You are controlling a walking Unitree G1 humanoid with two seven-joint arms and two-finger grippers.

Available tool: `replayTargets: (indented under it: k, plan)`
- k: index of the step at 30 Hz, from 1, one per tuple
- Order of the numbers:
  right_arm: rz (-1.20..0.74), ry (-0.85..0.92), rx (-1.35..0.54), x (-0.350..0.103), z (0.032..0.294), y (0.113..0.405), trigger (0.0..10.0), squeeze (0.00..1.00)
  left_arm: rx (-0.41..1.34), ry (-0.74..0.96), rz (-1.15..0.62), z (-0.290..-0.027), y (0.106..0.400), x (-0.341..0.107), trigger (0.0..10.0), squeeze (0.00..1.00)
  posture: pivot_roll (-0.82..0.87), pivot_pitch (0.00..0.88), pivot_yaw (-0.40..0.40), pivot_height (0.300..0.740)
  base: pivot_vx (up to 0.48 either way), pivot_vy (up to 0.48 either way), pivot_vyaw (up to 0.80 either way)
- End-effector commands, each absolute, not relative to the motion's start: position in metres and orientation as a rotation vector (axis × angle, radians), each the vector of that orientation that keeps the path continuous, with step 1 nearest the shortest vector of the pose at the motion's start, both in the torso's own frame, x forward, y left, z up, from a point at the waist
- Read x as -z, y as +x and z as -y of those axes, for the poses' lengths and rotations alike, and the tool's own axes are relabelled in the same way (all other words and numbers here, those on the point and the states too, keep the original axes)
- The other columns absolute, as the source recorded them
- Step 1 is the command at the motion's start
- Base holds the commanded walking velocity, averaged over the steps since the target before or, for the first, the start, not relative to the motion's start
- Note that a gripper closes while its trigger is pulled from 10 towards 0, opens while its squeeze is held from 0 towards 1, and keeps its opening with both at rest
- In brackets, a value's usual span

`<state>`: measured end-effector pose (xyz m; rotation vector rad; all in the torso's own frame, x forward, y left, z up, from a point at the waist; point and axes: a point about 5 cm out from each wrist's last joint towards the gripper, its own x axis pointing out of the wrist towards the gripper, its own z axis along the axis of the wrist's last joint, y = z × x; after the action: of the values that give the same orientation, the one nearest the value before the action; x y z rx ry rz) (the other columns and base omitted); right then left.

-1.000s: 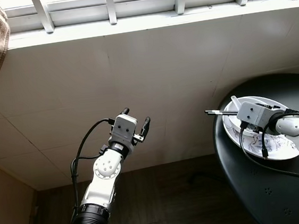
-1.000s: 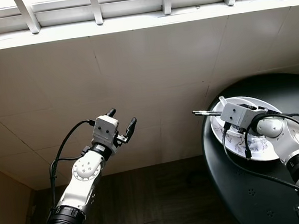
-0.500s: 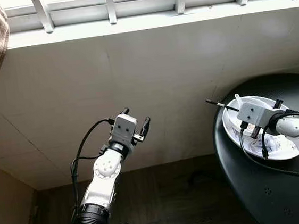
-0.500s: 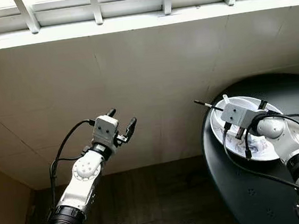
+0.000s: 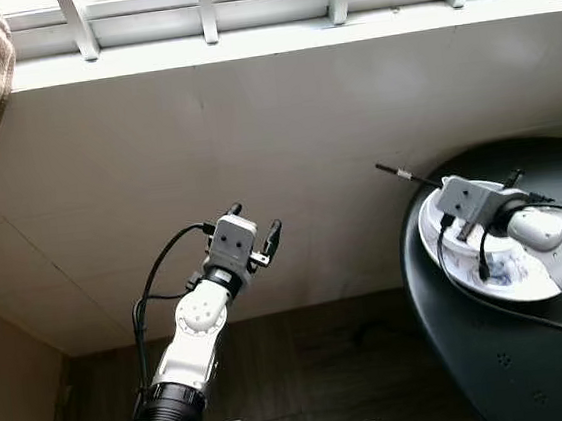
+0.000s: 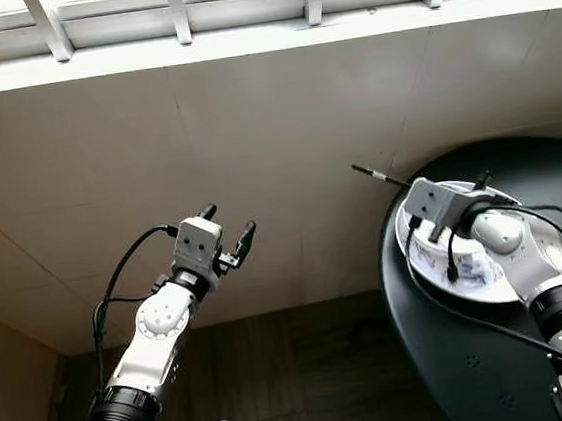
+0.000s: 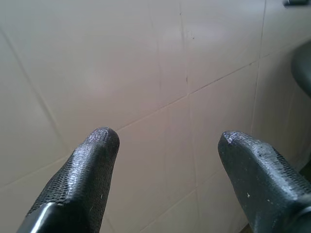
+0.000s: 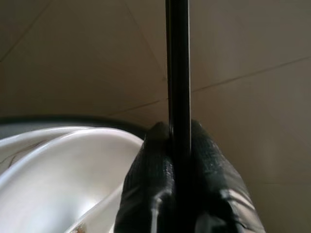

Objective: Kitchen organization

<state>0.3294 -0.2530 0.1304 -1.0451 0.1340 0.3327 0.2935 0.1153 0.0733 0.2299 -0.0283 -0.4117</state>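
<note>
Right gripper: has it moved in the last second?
Yes. The right gripper, shut on a thin black stick, has risen and tilted its tip up the tiled wall, away from the plate.

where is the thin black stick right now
The thin black stick is pinched in the right gripper, above the white plate on the round black table, pointing toward the tiled wall.

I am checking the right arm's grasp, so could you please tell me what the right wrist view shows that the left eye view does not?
The right wrist view alone shows the right gripper pinched shut on the thin black rod. The left eye view alone shows the left gripper open by the tiled wall and the window bars. Both show the rod and the white plate.
</note>
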Motion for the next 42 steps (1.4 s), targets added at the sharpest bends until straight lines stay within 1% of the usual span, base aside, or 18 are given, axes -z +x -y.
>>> replayTargets:
  k: [1,5,8,11,19,20,21,25,30,37,42]
  plan:
    - [0.052,-1.016,-0.304,-0.154,0.231,0.329,0.0,0.00,0.411,0.239,0.022,-0.116,0.295,-0.074,10.0,0.00,0.05,0.000,-0.042,0.740,0.000,0.000,0.00]
    - [0.095,-1.017,-0.301,-0.157,0.224,0.327,0.0,0.00,0.410,0.239,0.021,-0.116,0.295,-0.074,10.0,0.00,0.05,0.000,-0.042,0.740,0.000,0.000,0.00]
    - [0.156,-1.023,-0.285,-0.161,0.214,0.324,0.0,0.00,0.409,0.241,0.021,-0.117,0.295,-0.074,10.0,0.00,0.05,0.000,-0.040,0.740,0.000,0.000,0.80]
    - [0.203,-0.988,-0.278,-0.157,0.199,0.314,0.0,0.00,0.403,0.236,0.018,-0.117,0.296,-0.074,10.0,0.00,0.05,0.000,-0.040,0.740,0.000,0.000,0.80]
    - [0.204,-0.991,-0.319,-0.143,0.183,0.301,0.0,0.00,0.395,0.228,0.016,-0.118,0.296,-0.074,10.0,0.00,0.05,0.000,-0.043,0.740,0.000,0.000,0.80]
    - [0.201,-0.981,-0.337,-0.135,0.174,0.294,0.0,0.00,0.390,0.225,0.014,-0.118,0.297,-0.074,10.0,0.00,0.05,0.000,-0.044,0.740,0.000,0.000,0.80]
    - [0.197,-0.971,-0.342,-0.132,0.171,0.292,0.0,0.00,0.389,0.225,0.014,-0.118,0.297,-0.074,10.0,0.00,0.05,0.000,-0.044,0.740,0.000,0.000,0.80]
    - [0.165,-0.903,-0.343,-0.123,0.165,0.286,0.0,0.00,0.383,0.228,0.012,-0.119,0.297,-0.074,10.0,0.00,0.05,0.000,-0.044,0.740,0.000,0.000,0.80]
    - [0.135,-0.867,-0.374,-0.109,0.156,0.276,0.0,0.00,0.378,0.235,0.012,-0.120,0.297,-0.074,10.0,0.00,0.05,0.000,-0.049,0.740,0.000,0.000,0.80]
    - [0.086,-0.834,-0.373,-0.098,0.153,0.270,0.0,0.00,0.377,0.236,0.011,-0.120,0.297,-0.074,10.0,0.00,0.05,0.000,-0.049,0.740,0.000,0.000,0.80]
    - [-0.017,-0.725,-0.281,-0.082,0.165,0.269,0.0,0.00,0.371,0.234,0.005,-0.121,0.297,-0.072,10.0,0.00,0.05,0.000,-0.050,0.740,0.000,0.000,0.80]
